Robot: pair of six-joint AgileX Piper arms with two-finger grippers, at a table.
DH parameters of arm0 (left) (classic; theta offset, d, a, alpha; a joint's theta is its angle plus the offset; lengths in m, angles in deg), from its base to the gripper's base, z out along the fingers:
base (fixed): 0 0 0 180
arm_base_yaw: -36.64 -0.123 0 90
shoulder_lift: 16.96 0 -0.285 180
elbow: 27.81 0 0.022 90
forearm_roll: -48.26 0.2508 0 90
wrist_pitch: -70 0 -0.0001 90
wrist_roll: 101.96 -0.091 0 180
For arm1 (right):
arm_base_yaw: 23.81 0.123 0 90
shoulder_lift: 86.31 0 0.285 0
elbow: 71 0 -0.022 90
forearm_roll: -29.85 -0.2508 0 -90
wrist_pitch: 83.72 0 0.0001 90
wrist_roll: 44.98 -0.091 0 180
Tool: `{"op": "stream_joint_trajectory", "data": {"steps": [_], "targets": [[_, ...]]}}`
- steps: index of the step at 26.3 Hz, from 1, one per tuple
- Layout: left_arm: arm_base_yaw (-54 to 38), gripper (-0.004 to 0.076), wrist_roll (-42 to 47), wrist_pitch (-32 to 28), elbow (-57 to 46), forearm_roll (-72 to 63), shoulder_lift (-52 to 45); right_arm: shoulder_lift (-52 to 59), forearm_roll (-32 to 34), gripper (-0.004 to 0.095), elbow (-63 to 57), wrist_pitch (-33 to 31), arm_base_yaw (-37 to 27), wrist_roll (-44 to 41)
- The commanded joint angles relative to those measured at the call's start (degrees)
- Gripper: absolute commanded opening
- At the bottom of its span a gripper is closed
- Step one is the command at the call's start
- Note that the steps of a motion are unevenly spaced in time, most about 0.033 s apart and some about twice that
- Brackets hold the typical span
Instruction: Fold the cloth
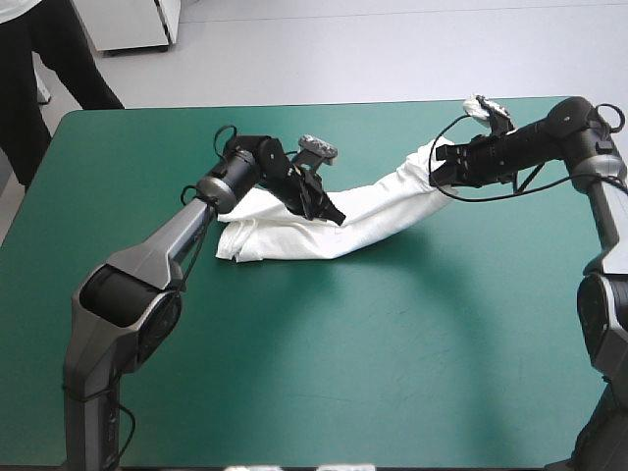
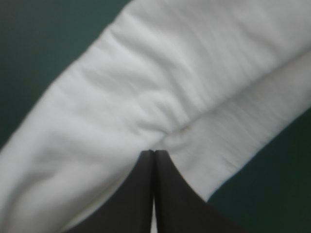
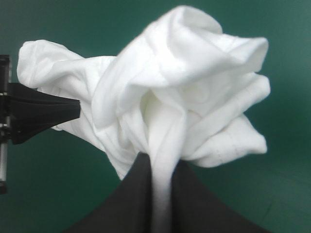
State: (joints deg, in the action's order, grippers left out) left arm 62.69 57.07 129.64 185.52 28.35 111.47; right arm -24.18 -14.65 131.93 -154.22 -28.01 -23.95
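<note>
The left hand (image 2: pixel 154 154) is pressed together. Its two black fingers (image 2: pixel 131 199) meet in one pointed arch with only a thin white sliver between them. The tips sit over a pucker of the T-shirt (image 1: pixel 383 201) where creases run together, partway along the cloth's length. The right hand (image 3: pixel 163 162) is all but pressed together too, with a strip of white fabric running down between its fingers, and it grips the cloth at its right end. The T-shirt is white and drawn out into a long, loosely rolled band, bunched and wrinkled rather than flat. From above, the band runs slantwise across the far half of the counter (image 1: pixel 392 373). Its left end lies in a flattened heap on the teal-green cover just beside the left arm's wrist. From there it slopes up to the right hand, which holds that end off the cover toward the far right corner. In the right wrist view the held end billows ahead of the hand as a crumpled mass of folds, and the left hand shows beyond it, its pointed tip over the cloth's side. In the left wrist view the band crosses just ahead of the fingertips, with teal-green cover on either side of it.
</note>
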Motion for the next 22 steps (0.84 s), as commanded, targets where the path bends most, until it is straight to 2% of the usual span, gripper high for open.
{"op": "stream_joint_trajectory", "data": {"steps": [1, 4, 7, 9, 10, 16, 20, 22], "targets": [[-2.01, -0.001, 0.78, 2.59, 3.65, -0.66, -7.56, 3.65, -6.96, -0.0013, 1.78, -0.94, 0.42, 2.24], [-3.46, -0.001, 0.92, 4.34, 3.78, 1.96, -12.69, 3.65, -12.16, -0.0013, 1.89, -0.63, 1.65, 3.12], [-4.54, -0.001, 0.92, 5.24, 3.78, 4.1, -18.42, 3.65, -14.22, -0.0013, 1.89, 0.48, 4.36, 3.37], [-5.22, -0.001, 0.92, 5.96, 3.78, 4.81, -22.75, 3.65, -14.76, -0.0013, 2.0, 1.87, 7.22, 3.52], [-5.24, -0.001, 0.92, 6.37, 3.78, 5.97, -26.63, 3.65, -14.89, -0.0013, 1.99, 5.05, 10.58, 3.52], [-5.24, -0.001, 0.92, 7.98, 3.78, 7.37, -37.2, 1.23, -14.73, -0.0013, 5.12, 15.77, 19.89, 3.52], [-5.24, -0.001, 3.18, 8.94, 3.78, 11.27, -42.83, -4.12, -14.84, -0.0013, 9.65, 19.32, 25.94, 3.52], [-5.24, -0.001, 3.72, 8.94, 3.78, 12.19, -44.78, -7.85, -14.84, -0.0004, 12.28, 18.94, 28.37, 3.52]]}}
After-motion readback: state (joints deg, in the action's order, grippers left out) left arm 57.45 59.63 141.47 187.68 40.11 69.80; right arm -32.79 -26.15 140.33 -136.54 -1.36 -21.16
